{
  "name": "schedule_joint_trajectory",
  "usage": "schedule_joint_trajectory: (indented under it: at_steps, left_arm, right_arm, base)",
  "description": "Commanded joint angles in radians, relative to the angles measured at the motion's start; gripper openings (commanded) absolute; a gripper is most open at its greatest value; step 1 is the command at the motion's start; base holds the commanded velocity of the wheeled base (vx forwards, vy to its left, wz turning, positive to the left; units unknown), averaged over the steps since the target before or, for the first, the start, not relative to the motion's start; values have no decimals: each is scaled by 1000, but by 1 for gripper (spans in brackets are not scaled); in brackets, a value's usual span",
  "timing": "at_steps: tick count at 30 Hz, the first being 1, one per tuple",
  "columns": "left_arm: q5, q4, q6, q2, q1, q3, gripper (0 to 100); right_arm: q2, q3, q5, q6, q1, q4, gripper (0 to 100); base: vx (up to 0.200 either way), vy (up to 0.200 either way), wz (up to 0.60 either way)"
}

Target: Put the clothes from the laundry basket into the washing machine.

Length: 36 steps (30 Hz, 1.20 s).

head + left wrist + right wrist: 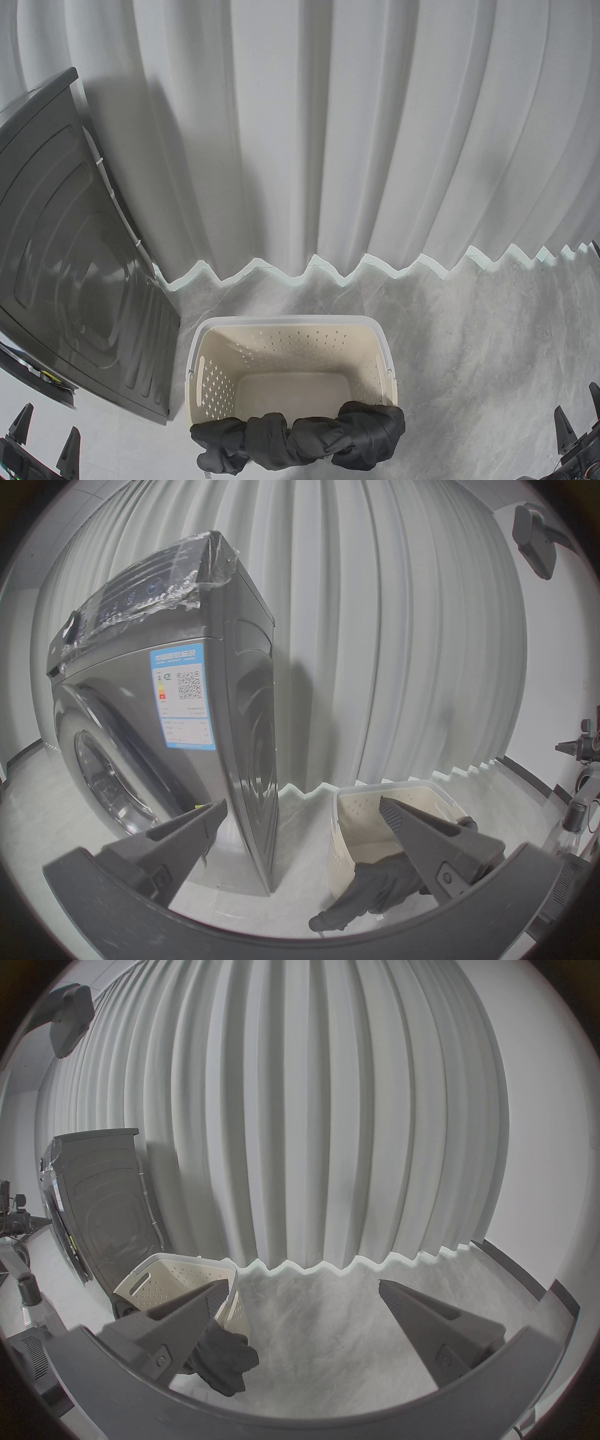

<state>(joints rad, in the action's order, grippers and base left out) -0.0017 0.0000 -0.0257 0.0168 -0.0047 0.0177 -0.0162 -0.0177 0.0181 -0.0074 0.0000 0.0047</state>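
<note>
A dark garment [300,437] is lying twisted along the near rim of the cream laundry basket [287,320], one end drooping down the outside wall; the basket's bottom is showing bare. The basket is standing on the grey floor [487,350] just beside the washing machine [75,269], which is sitting to the robot's left, in front of a white curtain [350,125]. The left end effector [49,428] is hovering low near the machine with its fingers spread apart, holding nothing. The right end effector [576,400] is hanging well apart from the basket on the other side, fingers likewise apart and empty.
</note>
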Motion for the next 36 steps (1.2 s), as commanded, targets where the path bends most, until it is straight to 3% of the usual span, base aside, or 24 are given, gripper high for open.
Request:
schedule_joint_trajectory:
  at_steps: [1,20,32,36]
  left_arm:
    - [0,0,1,-15,0,-16,100]
    - [0,0,0,-15,0,-16,100]
    - [0,0,3,-15,0,-16,100]
    - [0,0,3,-15,0,-16,100]
  right_arm:
    - [16,18,0,0,0,0,100]
    - [16,18,0,0,0,0,100]
    - [16,18,0,0,0,0,100]
    - [16,18,0,1,0,0,100]
  base:
    - [-200,0,0]
    - [-200,0,0]
    - [0,0,0]
    - [0,200,0]
